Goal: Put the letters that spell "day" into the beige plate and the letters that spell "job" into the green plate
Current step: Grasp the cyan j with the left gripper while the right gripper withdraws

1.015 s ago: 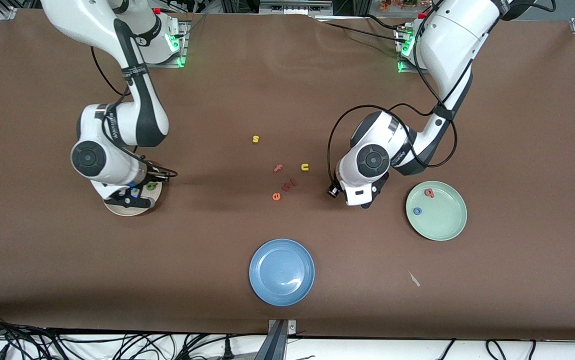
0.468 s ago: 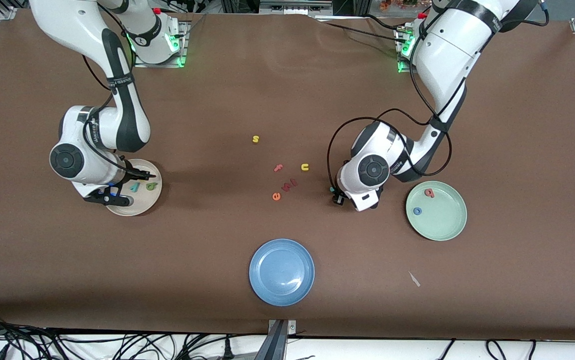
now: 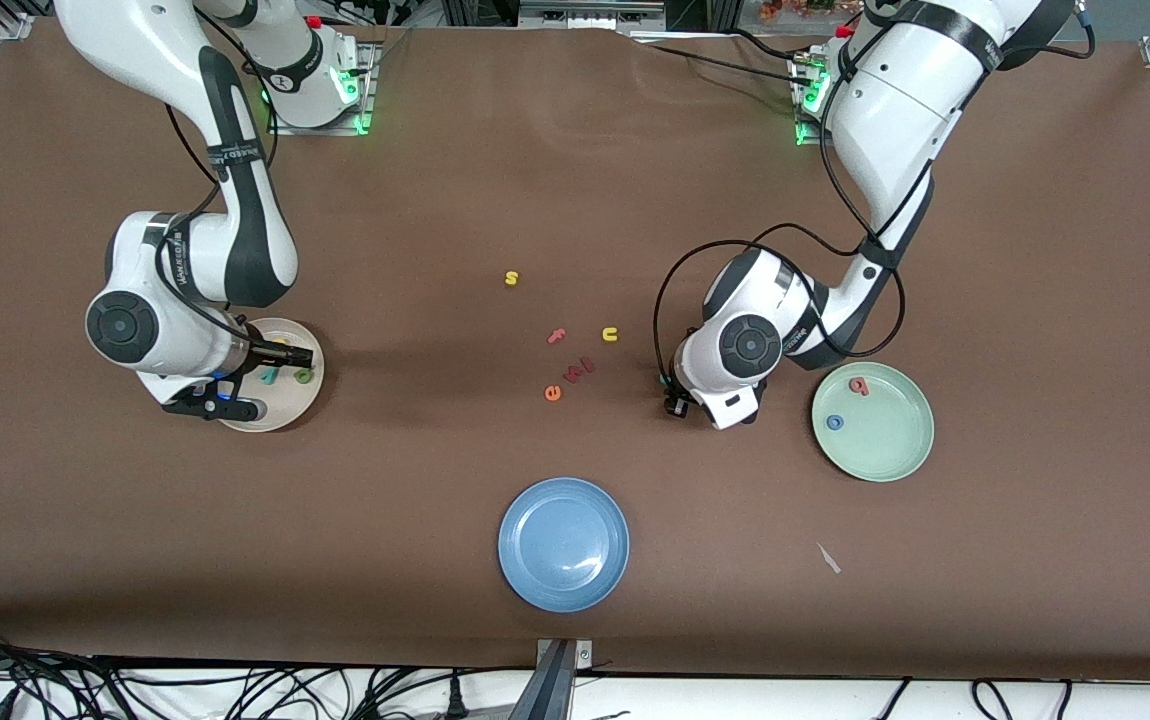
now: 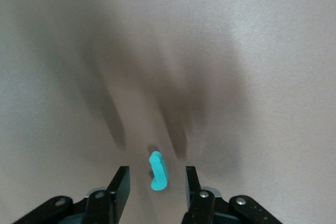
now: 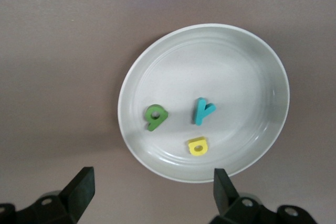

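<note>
The beige plate (image 3: 280, 410) (image 5: 247, 66) lies at the right arm's end of the table and holds the green d (image 5: 156, 117), the teal y (image 5: 203, 110) and the yellow a (image 5: 198, 146). My right gripper (image 5: 152, 190) hangs open and empty over the plate's rim. The green plate (image 3: 890, 455), at the left arm's end, holds the blue o (image 3: 835, 422) and the salmon b (image 3: 859, 385). Beside it, low over the cloth, my left gripper (image 4: 156, 184) is open. The teal j (image 4: 158, 171) lies between its fingers with a gap on each side.
A blue plate (image 3: 563, 543) sits near the table's front edge. Loose letters lie mid-table: a yellow s (image 3: 511, 278), a pink f (image 3: 557, 336), a yellow u (image 3: 610, 334), an orange e (image 3: 553, 392) and a red pair (image 3: 582, 368). A white scrap (image 3: 828, 558) lies nearer the front camera than the green plate.
My right gripper has opened wide and drawn back from the plate's middle toward its rim. My left gripper's jaws have narrowed around the teal j, and its hand has shifted slightly.
</note>
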Robot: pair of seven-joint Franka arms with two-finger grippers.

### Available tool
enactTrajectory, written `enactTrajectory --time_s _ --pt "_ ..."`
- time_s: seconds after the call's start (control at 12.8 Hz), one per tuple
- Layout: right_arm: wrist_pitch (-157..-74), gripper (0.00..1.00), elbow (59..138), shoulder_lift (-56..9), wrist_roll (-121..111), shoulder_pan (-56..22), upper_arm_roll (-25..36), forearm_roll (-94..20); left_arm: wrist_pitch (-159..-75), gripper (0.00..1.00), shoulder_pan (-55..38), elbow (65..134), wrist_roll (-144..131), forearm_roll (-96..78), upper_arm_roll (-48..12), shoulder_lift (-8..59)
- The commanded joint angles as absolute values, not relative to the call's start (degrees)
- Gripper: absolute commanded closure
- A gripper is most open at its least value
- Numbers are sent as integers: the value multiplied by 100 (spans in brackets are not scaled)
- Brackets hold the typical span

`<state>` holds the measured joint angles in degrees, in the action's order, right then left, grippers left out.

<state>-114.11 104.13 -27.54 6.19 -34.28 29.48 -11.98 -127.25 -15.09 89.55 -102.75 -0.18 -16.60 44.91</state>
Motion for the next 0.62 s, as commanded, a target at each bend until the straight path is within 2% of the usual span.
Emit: enactTrajectory --time_s 0.0,0.23,0.55 --pt "-10883 0 10065 -2769 948 -3480 2927 -1222 -12718 51 -1564 8780 -10310 166 -1652 4667" --pt "-10425 0 9748 -2760 1046 -3480 2927 -1213 -12735 52 -1573 8789 -10292 431 -1661 4702" --pt "-9792 0 9431 -2699 1178 -3568 2962 -1213 -12735 75 -1600 8789 -10292 422 -1661 4702"
